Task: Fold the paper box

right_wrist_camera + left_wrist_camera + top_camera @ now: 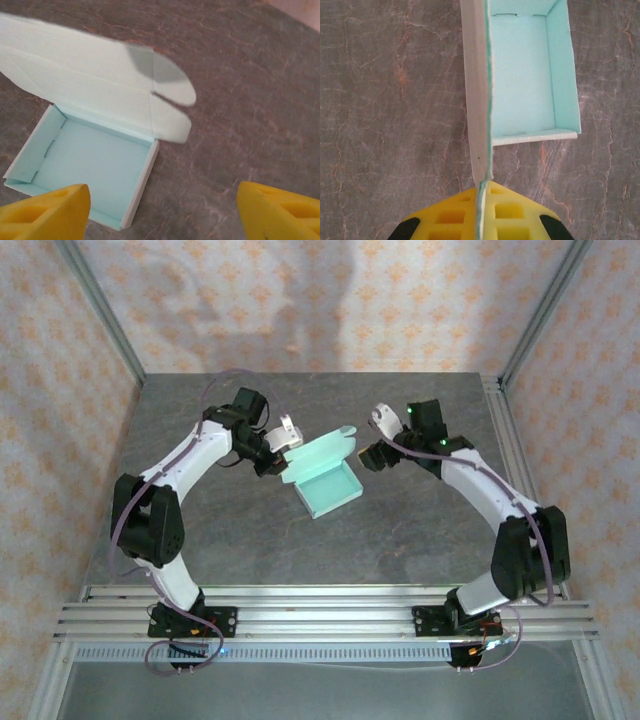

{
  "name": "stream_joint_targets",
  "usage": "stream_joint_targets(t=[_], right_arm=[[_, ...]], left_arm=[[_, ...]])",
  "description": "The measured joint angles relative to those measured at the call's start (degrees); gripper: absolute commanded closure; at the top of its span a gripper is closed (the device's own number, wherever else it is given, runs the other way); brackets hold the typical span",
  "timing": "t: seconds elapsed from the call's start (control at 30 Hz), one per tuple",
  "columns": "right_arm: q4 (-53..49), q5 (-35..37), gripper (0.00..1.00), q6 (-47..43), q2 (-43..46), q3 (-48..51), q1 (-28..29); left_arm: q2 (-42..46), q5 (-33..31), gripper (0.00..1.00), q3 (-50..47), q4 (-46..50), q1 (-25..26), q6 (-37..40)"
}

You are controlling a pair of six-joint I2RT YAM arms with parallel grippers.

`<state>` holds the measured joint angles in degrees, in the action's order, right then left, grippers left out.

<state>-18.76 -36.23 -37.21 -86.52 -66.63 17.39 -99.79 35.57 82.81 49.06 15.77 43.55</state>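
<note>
Nearest the arm bases, the dark stone-look tabletop [250, 540] is bare. A bit further in, roughly mid-table, sits the paper box [330, 490]: the pale mint tray part is already formed, with 4 low walls standing up, and it rests flat on the tabletop at a skew to the edges. From the right wrist camera the tray [95, 165] is open on top, with the inside showing.

Past the tray, the lid [320, 452] stands up off the tray's far-left wall and leans away from it. The left gripper [283, 458] has the lid's left end. In the left wrist view the yellow fingers [510, 215] are clenched right on the card edge [479, 150], which runs straight out from between them.

The right gripper [372, 455] hangs just beside the lid's right end, where 2 rounded tabs [170, 85] stick out. Its yellow fingers [50, 212] are spread wide with nothing between them, not touching the card.
</note>
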Motion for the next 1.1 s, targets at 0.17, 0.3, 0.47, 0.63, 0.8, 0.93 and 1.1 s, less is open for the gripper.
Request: stream_joint_targets(t=[0.17, 0.3, 0.47, 0.63, 0.8, 0.93, 1.1], right_arm=[[-8.52, -3.78, 0.22, -9.60, -6.36, -10.73, -0.09], [-15.02, -5.99, 0.22, -15.93, -12.26, -17.81, -0.37], [-23.74, -8.39, 0.25, -22.84, -21.46, -28.37, -1.62], [-35.34, -10.49, 0.42, -29.79, -30.25, -40.28, -1.97], [-42.66, -11.43, 0.53, -33.51, -34.36, -44.98, -1.97], [-45.48, -11.67, 0.61, -34.62, -35.71, -46.71, -1.95], [-48.41, -11.82, 0.66, -35.54, -36.50, -49.13, -1.42]], left_arm=[[-0.15, 0.44, 1.00, 0.68, 1.49, 0.00, 2.12], [-1.77, 0.48, 1.00, 2.58, 2.69, -0.07, 3.30], [-2.78, 0.63, 1.00, 3.34, 2.71, -0.44, 3.56], [-2.78, 0.70, 1.00, 3.39, 2.71, -0.76, 3.80], [-3.04, 1.29, 1.00, 3.43, 2.71, -1.25, 4.17], [-3.69, 1.55, 1.00, 4.20, 2.89, -1.55, 4.17], [-4.44, 1.62, 1.00, 5.07, 3.06, -1.62, 4.15]])
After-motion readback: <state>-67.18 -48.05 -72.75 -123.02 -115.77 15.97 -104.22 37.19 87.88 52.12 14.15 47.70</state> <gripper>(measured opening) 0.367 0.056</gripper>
